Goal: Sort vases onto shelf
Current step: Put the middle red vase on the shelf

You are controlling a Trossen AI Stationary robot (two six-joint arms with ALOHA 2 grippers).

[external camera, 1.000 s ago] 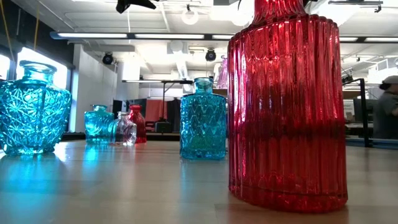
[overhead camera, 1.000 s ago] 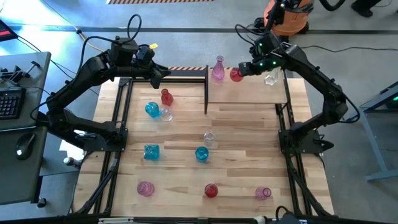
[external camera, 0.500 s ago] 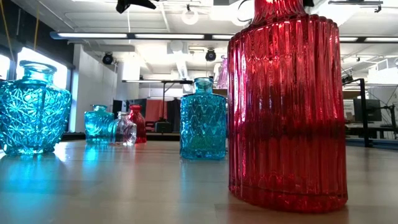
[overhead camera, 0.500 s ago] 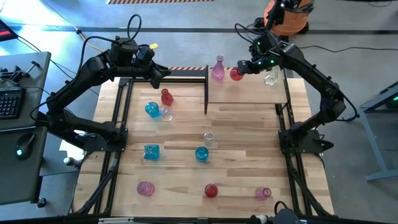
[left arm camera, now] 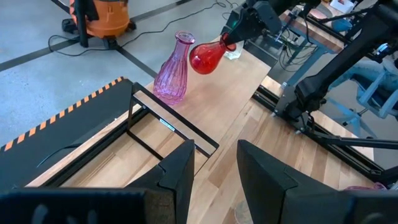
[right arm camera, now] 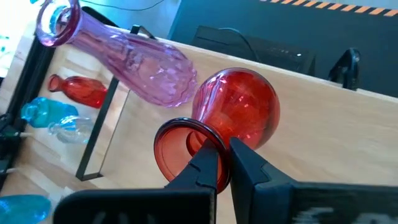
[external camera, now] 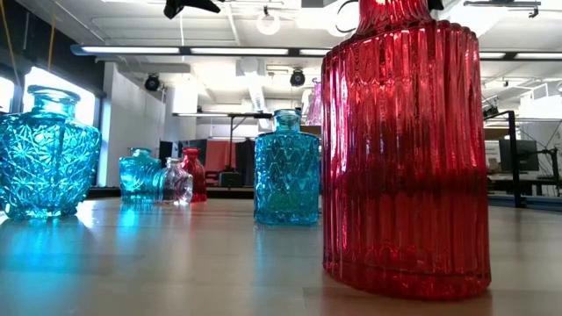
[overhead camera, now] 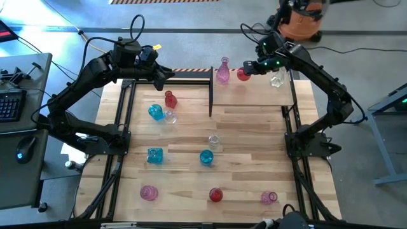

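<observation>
Right gripper (right arm camera: 219,167) jaws clamped on rim of round red glass vase (right arm camera: 239,111), apparently just above pale wood shelf (overhead camera: 254,95); tall pink ribbed glass vase (right arm camera: 134,56) just beside — could get knocked over.

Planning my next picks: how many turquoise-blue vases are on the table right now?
3, all off the shelf: a round vase at left beside a clear vase, a square vase lower left, and a round vase near the centre. None seem hidden.
</observation>
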